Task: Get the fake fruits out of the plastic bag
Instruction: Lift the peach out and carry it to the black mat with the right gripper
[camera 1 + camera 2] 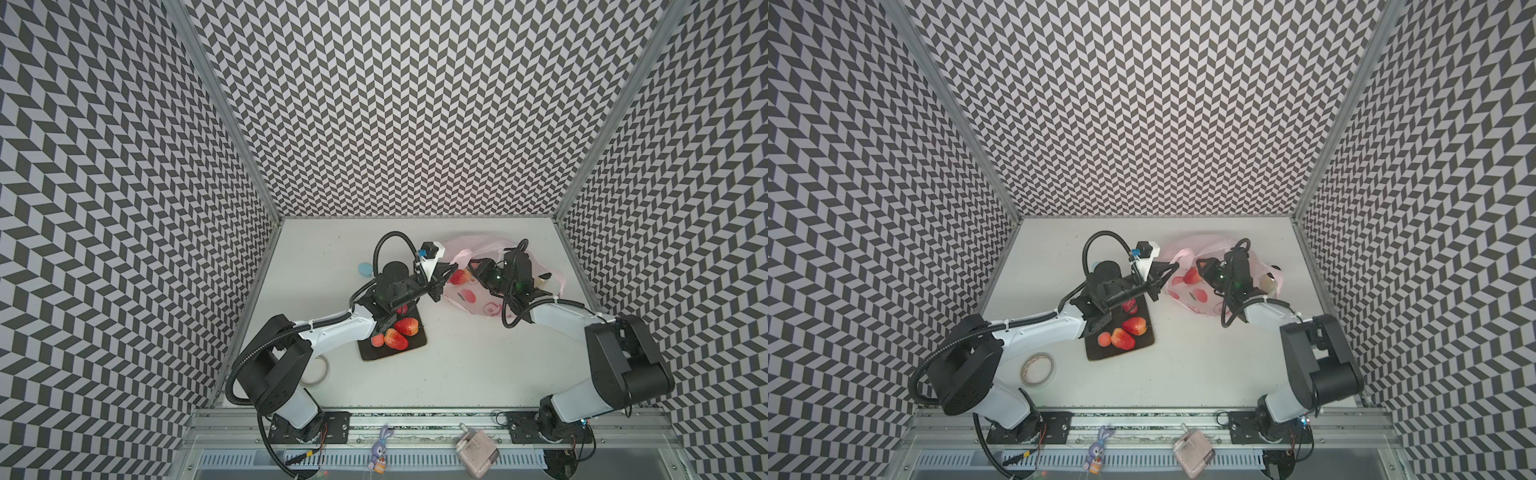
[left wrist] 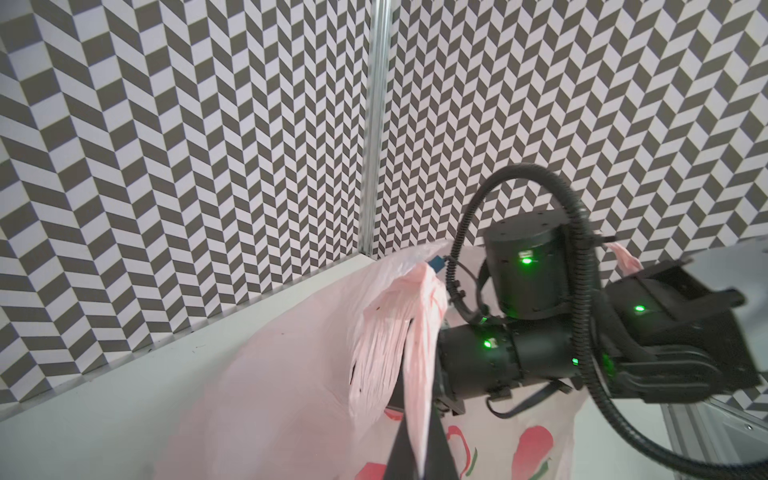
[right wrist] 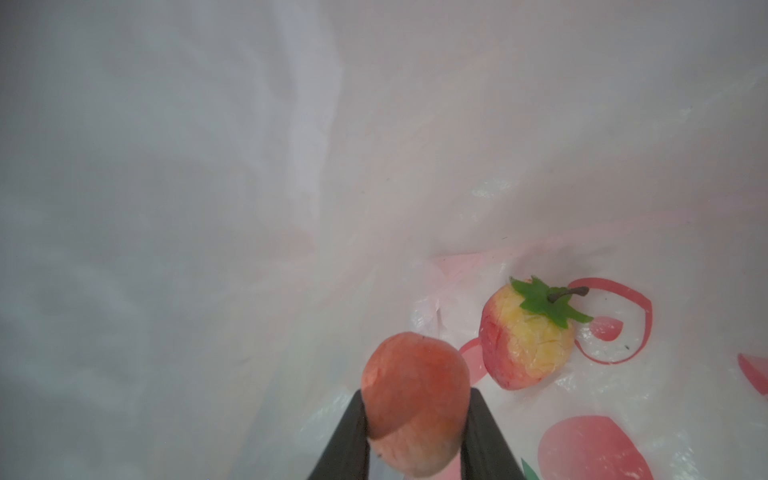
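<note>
**Right gripper** (image 3: 415,415): jaws pressed against both flanks of a round orange-pink fruit. The grip is made inside the plastic bag (image 3: 187,166), whose pale film fills the wrist view on all sides.

**Pale strawberry** (image 3: 527,337): yellow-red, with a green cap and dark stem. It lies on the bag's lower film just beside the held fruit, against a printed red swirl.

**Left gripper** (image 2: 419,436): clamped on a bunched, pleated strip of the bag's pink film. In both top views its tips sit near the right gripper's at the bag's mouth.

**Bag, placement:** far right part of the white table (image 1: 457,374), crumpled, with red prints facing the near side. The right arm's wrist reaches over it.

**Dark square plate** (image 1: 376,355): left of the bag and apart from it, partly under the left arm.
- The far strawberry (image 1: 406,326) and the near strawberry (image 1: 395,339) lie touching.
- An orange ball (image 1: 377,340) sits against the near one.
- A half-hidden strawberry (image 1: 402,309) shows below the arm.

**Light-blue blob** (image 1: 365,269): on the table beyond the left wrist.

**Tape roll** (image 1: 1037,369): beside the plate, near the left arm.
</note>
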You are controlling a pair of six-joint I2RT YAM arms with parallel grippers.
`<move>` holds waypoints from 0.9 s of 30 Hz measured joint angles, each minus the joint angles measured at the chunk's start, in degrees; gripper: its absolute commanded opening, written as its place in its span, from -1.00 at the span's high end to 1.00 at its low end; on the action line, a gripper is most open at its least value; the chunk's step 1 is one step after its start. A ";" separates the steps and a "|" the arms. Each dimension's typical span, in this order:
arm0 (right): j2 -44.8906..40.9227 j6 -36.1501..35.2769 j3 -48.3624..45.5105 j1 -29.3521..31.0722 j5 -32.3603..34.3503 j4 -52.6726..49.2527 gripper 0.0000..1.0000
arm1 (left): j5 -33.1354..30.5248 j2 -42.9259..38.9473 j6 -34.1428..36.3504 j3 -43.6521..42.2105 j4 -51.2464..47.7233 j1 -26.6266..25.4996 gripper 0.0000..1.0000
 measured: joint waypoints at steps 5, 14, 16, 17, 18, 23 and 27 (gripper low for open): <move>-4.26 -6.29 -0.79 0.00 -2.21 -5.07 0.39 | -0.28 3.32 -1.60 3.17 0.72 2.43 1.00; -17.09 -19.82 -1.81 0.00 -5.35 -15.65 0.32 | 0.09 7.02 -3.17 6.43 0.76 5.53 1.00; -20.04 -22.43 -1.81 0.00 -6.93 -16.83 0.32 | 0.52 7.65 -3.28 6.82 0.76 6.03 1.00; -21.49 -23.80 -1.81 0.24 -7.65 -17.51 0.31 | 0.83 8.00 -3.37 7.13 0.72 6.29 1.00; -22.71 -24.94 -1.79 0.59 -8.17 -18.12 0.31 | 1.14 8.28 -3.41 7.34 0.72 6.60 1.00; -27.71 -30.99 -1.77 7.17 -8.26 -21.66 0.29 | 2.58 9.25 -3.56 8.59 0.70 8.44 1.00; -28.50 -34.21 -1.77 16.87 -5.27 -21.77 0.28 | 3.61 10.01 -3.52 10.10 0.57 9.57 1.00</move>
